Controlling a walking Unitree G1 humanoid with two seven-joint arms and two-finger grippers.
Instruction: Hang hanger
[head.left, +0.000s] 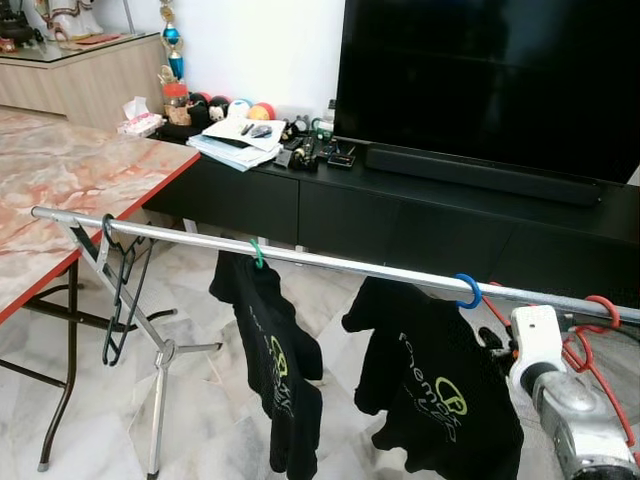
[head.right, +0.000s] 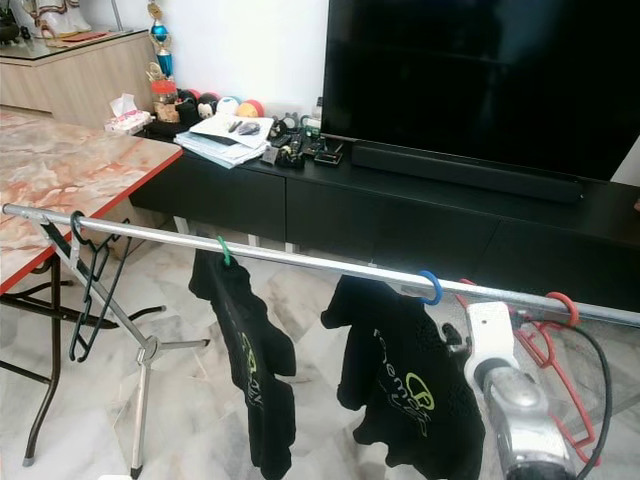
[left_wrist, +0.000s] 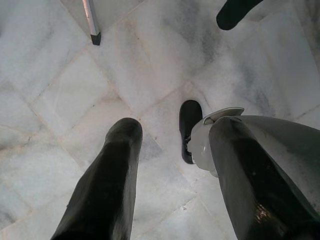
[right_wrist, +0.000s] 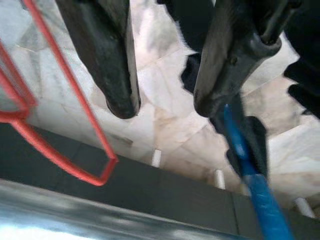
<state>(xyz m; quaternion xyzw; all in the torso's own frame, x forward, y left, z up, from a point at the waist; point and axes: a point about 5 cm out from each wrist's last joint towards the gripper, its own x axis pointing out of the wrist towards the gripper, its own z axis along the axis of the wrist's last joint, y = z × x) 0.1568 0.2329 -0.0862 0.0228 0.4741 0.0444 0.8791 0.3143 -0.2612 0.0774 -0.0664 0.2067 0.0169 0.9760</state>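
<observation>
**Red hanger is on the rail, right gripper open beside it**

Nearest to the camera, the right gripper (right_wrist: 165, 105) is raised under the long silver metal rail (head.left: 330, 262), between the red wire hanger (head.left: 590, 345) and the blue plastic hanger (head.left: 467, 292) that carries a black T-shirt with a green logo (head.left: 440, 400). In the right wrist view its two black fingers stand apart and nothing is between them; the red wire passes just beside one finger, the blue hook just beside the other. The left gripper (left_wrist: 170, 170) hangs low over the white marble floor (left_wrist: 60, 100), with the fingers spread and empty.

The red hanger's hook sits over the rail at the robot's right end, so I judge that the hanging itself is done. What is left seems only to draw the right arm back without catching the red wire.

Further along the rail, a green plastic hanger (head.left: 257, 252) holds a second black T-shirt (head.left: 275, 370), and an empty black hanger (head.left: 118, 290) hangs near the left end, beside the marble-patterned table with a red edge (head.left: 70, 190). Behind all stands the low black TV cabinet (head.left: 400, 215) with the large dark television (head.left: 490, 80).
</observation>
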